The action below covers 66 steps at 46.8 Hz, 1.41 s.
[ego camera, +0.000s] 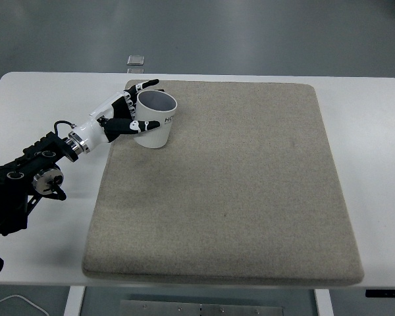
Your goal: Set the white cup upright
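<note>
White cup [155,120] leans to the right on the mat [237,184], left hand [127,113] wrapped around its side.

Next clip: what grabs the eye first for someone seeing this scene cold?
The left hand wrapped around a white cup, mouth up, at the far left corner of a large beige mat. The mat covers most of the white table; a small object lies beyond the table's far edge.

A single head camera, mounted high on the robot's side, looks forward and down across the white table [375,164], its near edge along the bottom. The grey mat [237,191] fills mid-frame, seen from moderate range; grey floor lies beyond. No second view overlaps it.
</note>
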Each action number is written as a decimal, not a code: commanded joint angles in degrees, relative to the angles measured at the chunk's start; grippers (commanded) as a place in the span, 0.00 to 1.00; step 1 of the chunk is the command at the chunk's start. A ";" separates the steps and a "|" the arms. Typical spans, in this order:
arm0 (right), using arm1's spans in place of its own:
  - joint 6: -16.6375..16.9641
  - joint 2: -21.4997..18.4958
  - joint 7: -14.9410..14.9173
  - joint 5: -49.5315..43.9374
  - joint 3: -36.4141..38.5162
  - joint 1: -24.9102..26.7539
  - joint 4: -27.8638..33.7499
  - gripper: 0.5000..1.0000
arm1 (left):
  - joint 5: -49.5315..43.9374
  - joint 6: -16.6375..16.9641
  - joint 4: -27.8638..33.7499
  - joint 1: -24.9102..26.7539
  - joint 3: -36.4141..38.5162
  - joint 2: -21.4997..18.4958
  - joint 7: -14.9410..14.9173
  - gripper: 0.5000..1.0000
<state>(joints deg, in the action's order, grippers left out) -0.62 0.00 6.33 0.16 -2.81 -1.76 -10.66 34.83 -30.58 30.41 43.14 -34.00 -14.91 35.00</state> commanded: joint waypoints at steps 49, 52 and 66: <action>0.00 0.00 0.00 0.01 0.00 0.01 -0.06 0.86 | -5.37 4.39 -2.27 10.12 -5.72 -1.27 0.00 0.98; 0.00 0.00 0.00 0.01 0.00 0.01 0.02 0.86 | -7.92 4.92 -3.77 11.53 -5.46 -0.04 0.00 0.98; 0.00 0.00 0.00 0.01 0.00 0.01 -0.06 0.86 | -14.96 10.80 -8.70 15.40 -5.55 6.73 0.00 0.98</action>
<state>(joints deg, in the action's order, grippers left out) -0.62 0.00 6.34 0.16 -2.82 -1.75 -10.68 21.32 -22.32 21.97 58.04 -39.50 -9.55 35.00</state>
